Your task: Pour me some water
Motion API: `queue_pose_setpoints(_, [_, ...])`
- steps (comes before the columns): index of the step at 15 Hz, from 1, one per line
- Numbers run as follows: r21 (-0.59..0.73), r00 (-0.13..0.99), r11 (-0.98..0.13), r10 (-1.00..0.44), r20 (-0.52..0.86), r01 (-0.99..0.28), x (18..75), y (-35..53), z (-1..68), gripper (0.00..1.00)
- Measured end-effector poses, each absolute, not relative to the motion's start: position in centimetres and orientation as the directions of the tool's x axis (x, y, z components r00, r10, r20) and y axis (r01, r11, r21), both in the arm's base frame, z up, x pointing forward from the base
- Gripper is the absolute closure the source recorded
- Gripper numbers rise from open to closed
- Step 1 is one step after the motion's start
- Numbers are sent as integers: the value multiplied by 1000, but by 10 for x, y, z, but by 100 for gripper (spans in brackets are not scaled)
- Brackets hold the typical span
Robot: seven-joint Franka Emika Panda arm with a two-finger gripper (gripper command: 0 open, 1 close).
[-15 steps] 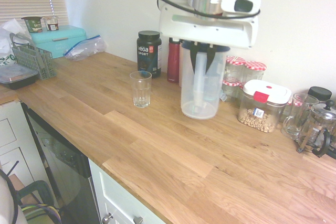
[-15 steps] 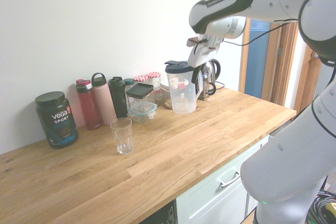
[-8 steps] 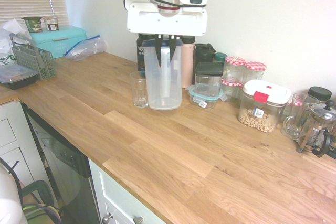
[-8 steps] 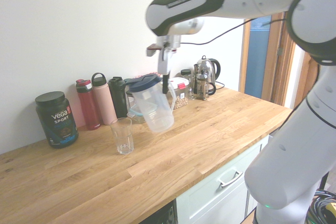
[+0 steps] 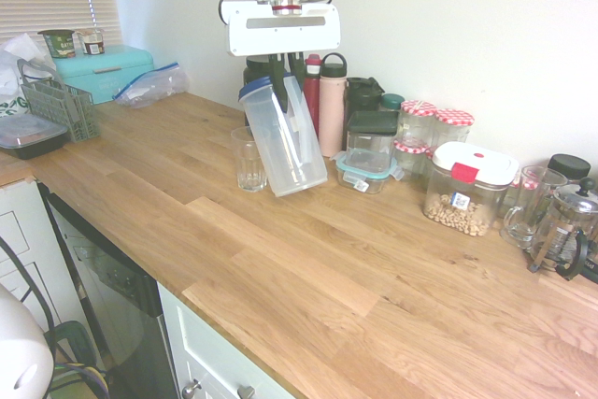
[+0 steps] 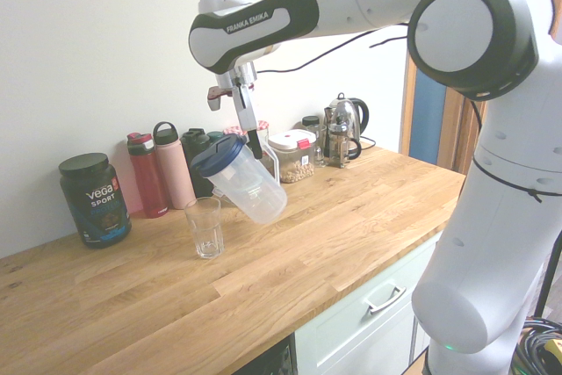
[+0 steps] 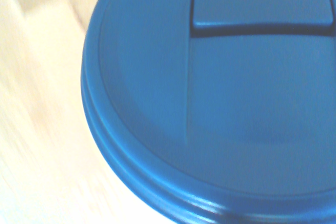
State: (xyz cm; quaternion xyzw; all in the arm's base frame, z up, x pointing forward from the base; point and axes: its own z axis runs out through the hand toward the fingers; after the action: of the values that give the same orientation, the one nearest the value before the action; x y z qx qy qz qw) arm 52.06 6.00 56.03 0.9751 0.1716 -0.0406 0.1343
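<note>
Wooden surface (image 5: 308,277) runs across frame. Upper left: teal bread box (image 5: 101,70) with two small tubs (image 5: 75,42) on top, a zip bag (image 5: 149,84) beside it, a green wire rack (image 5: 62,106) in front. Along the back wall, centre to right: black Vega Sport tub (image 6: 93,198), red bottle (image 6: 146,174), pink bottle (image 5: 332,106), dark bottle (image 6: 196,161), glass box with dark lid (image 5: 372,135), four gingham-lidded jars (image 5: 434,130), white-lidded container of chickpeas (image 5: 465,189), French press (image 5: 564,227).
</note>
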Motion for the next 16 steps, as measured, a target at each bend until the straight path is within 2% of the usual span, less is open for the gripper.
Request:
queue_pose_setpoints(6, [453, 824, -689, 495, -276, 566, 524, 104, 556, 100])
queue_pose_setpoints(16, [544, 755, -525, 482, -443, 655, 549, 148, 530, 100])
